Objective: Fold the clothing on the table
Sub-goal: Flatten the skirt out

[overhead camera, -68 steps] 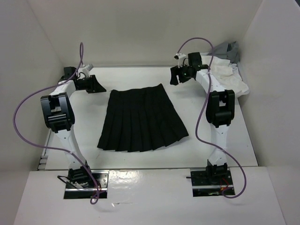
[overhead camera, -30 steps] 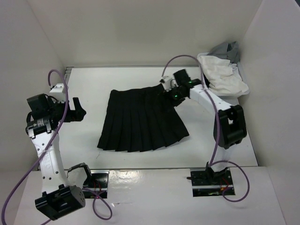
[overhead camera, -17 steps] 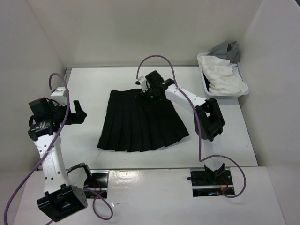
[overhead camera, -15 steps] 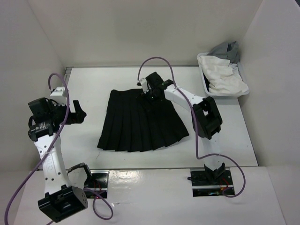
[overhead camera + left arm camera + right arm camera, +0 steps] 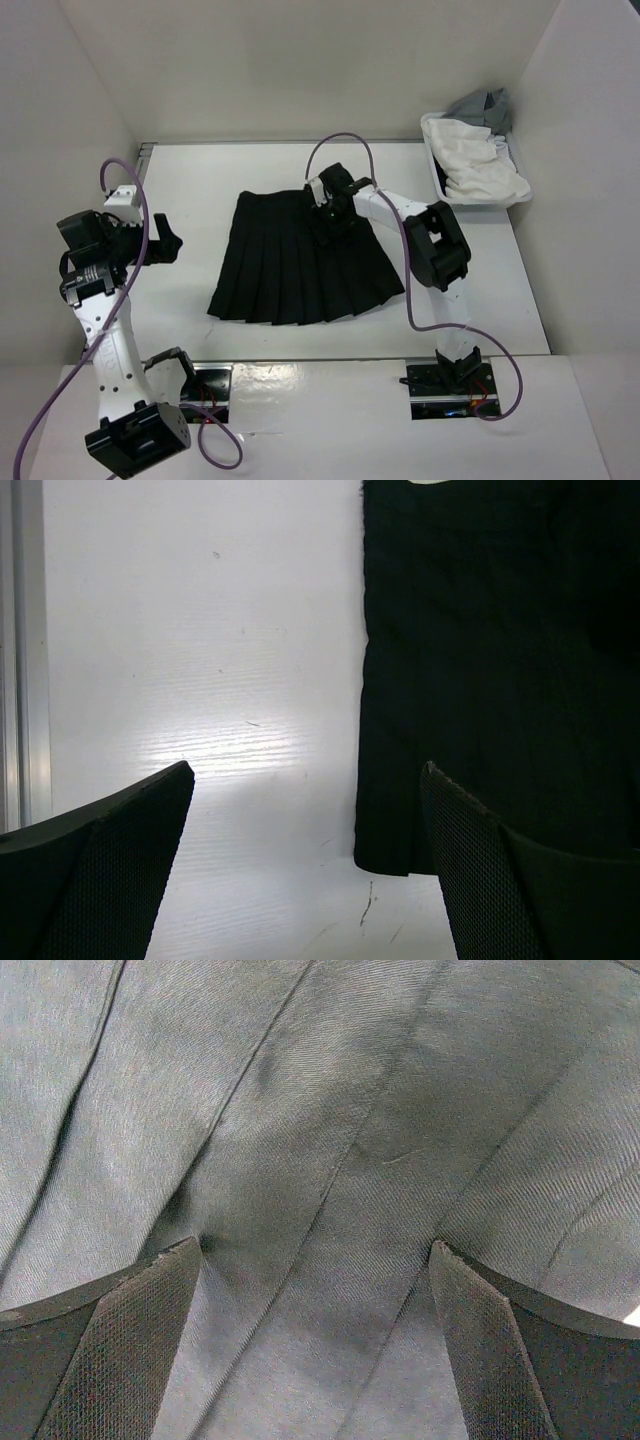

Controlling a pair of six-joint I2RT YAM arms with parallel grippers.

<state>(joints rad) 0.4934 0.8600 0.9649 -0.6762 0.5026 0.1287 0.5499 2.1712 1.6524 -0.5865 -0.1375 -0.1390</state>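
Skirt (image 5: 290, 262) on table (image 5: 190, 190) centre, cloth pile (image 5: 480, 162) behind right

High overview; both wrist views onto skirt (image 5: 300, 262)

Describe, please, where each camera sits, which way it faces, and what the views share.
Top external: fixed above and behind the robot, looking down on the table and skirt; left arm and right arm show.
Left wrist: on the left arm, facing bare table and an edge of the skirt; the open left gripper frames it.
Right wrist: close above the skirt's pleats; the open right gripper frames it.
Shared: all three show the skirt.
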